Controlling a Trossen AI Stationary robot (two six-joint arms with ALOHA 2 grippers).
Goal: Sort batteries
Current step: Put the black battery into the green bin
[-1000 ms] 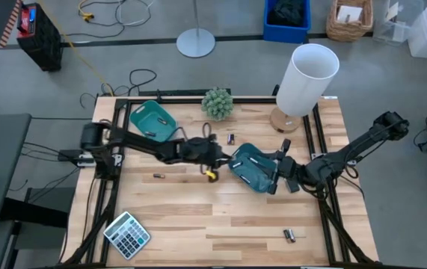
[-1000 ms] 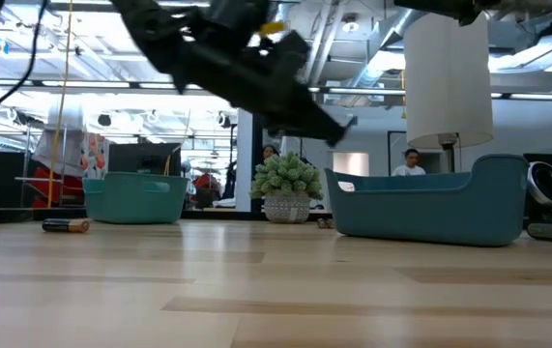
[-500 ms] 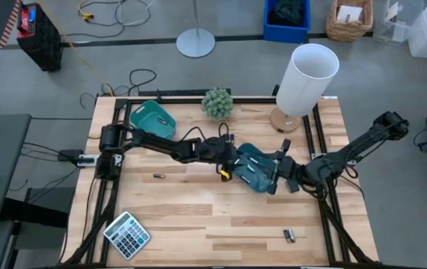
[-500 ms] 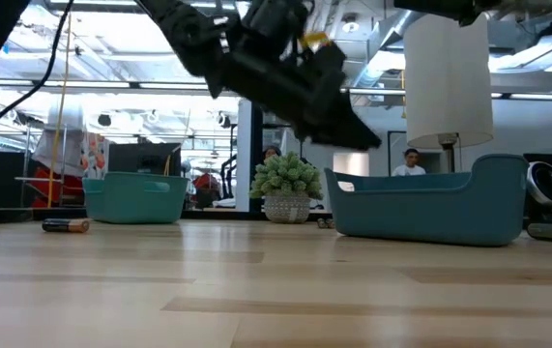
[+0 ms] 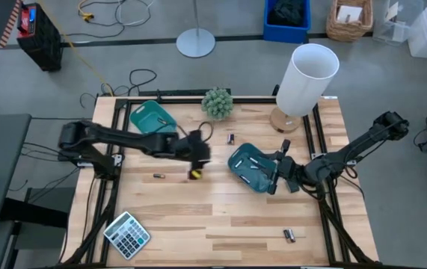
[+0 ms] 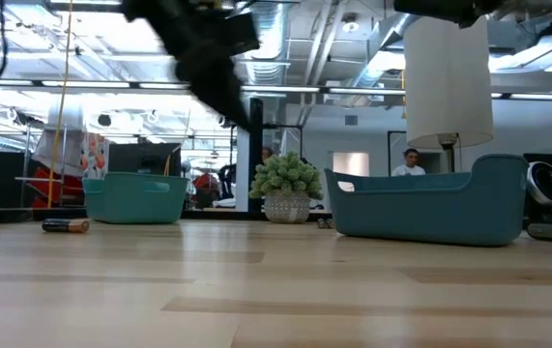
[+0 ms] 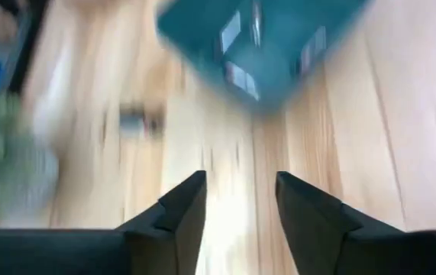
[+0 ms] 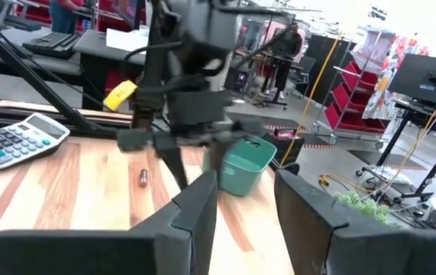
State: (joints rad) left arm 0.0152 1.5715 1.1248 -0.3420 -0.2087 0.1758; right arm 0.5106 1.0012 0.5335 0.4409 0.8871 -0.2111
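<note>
Loose batteries lie flat on the wooden table: one near the left arm, one by the plant, one near the table's near edge. A teal tray sits mid-table with pale cells inside, blurred. A second teal tray sits at the far left. My left gripper hovers open above the table, left of the mid tray, holding nothing. My right gripper is open above that tray's right rim. My right gripper hangs well above the right rim of the mid-table tray, coming level from the table's right. It does not touch the tray. The tray rests flat on the table.
A grey calculator lies at the near left corner. A small potted plant and a white-shaded lamp stand along the far edge. Black frame rails run along the table's left and right sides. Bare wood stretches across the near half.
My left gripper swung right over the mid-table tray, then swept quickly back toward the table's left and rose. It now hangs left of the tray, blurred by the motion. The tray, the loose batteries and the right arm stayed where they were.
</note>
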